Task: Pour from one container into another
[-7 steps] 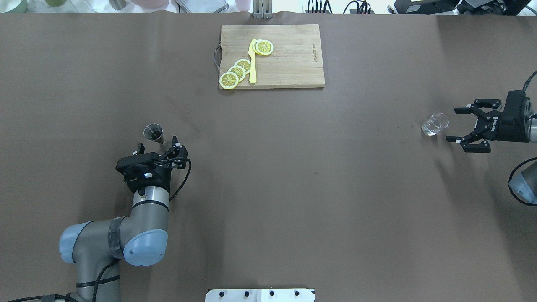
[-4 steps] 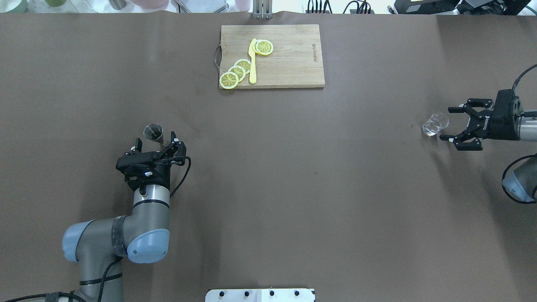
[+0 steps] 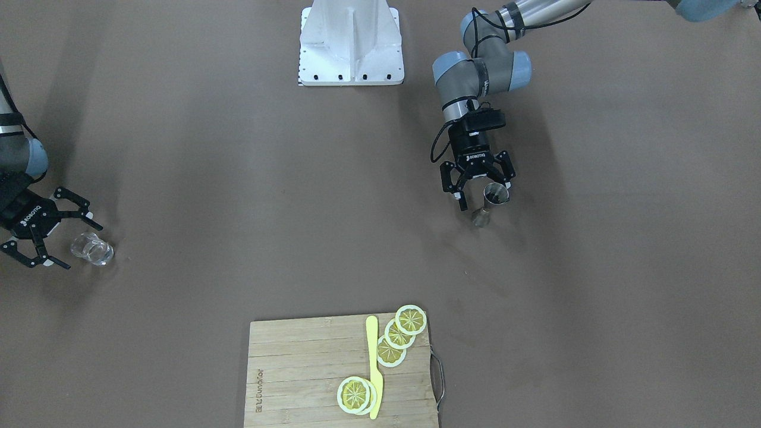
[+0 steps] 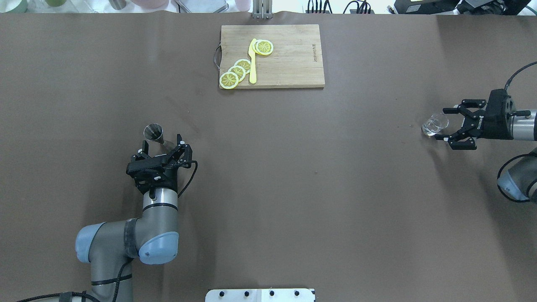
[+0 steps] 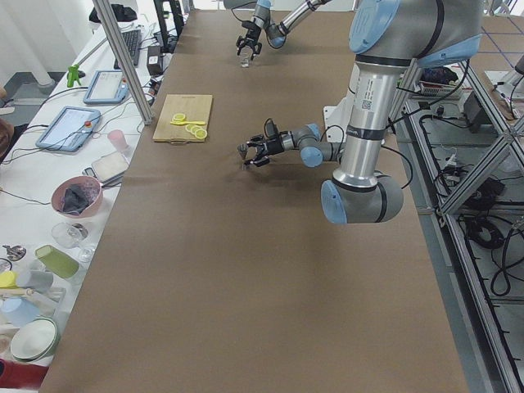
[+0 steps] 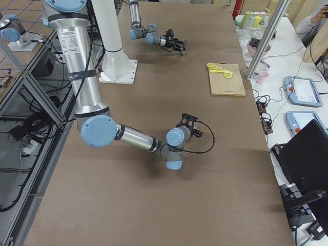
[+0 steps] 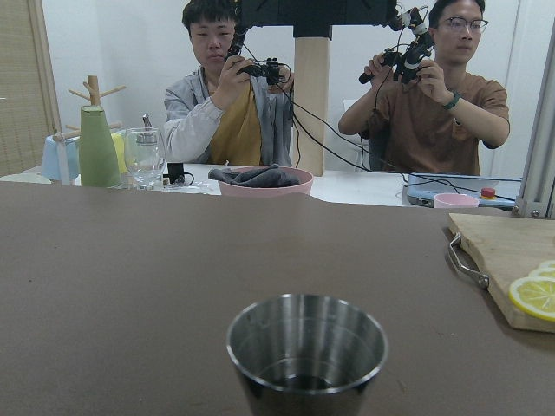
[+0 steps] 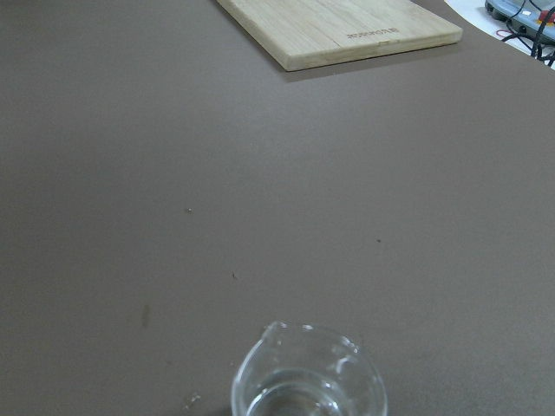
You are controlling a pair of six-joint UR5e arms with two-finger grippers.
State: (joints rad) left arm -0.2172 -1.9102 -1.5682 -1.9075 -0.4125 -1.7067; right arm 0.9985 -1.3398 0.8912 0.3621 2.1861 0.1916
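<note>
**Item 1. Jigger** (image 4: 157, 136): steel, double-cone. It stands upright on the brown surface (image 4: 293, 176), on the robot's left side and well apart from the glass. The left wrist view looks into its upper cup. I cannot tell whether it holds liquid.

**Item 2. Left jaws:** spread wide and holding nothing. They sit roughly level with the jigger's upper cup, just in front of it, and no contact is visible.
- Risk: the jigger is narrow-waisted and smooth. If one finger touches before the other, it will likely tip or skid.
- Risk: a grip on the sloped cone rather than the waist could squeeze it out upward or downward.

**Item 3. Glass** (image 4: 435, 124): small, clear, thick-based. It stands upright near the surface's right end.

**Item 4. Right jaws:** also wide open and empty. They come in slanting downward, with the tips just reaching the glass's sides.
- Risk: an off-centre closure could push the glass away or knock it over.
- Risk: transparent walls make the depth easy to misjudge.

**Item 5. The gap between the vessels:** it spans most of the surface.
- Risk: both mouths are small, so a slight misalignment or a fast tilt would spill onto the surface.

**Item 6. Cutting board** (image 4: 289, 58): it lies at the far edge with lemon slices (image 4: 237, 72) and a yellow knife (image 4: 252, 63). It is well apart from both arms and is judged no obstacle.
</note>
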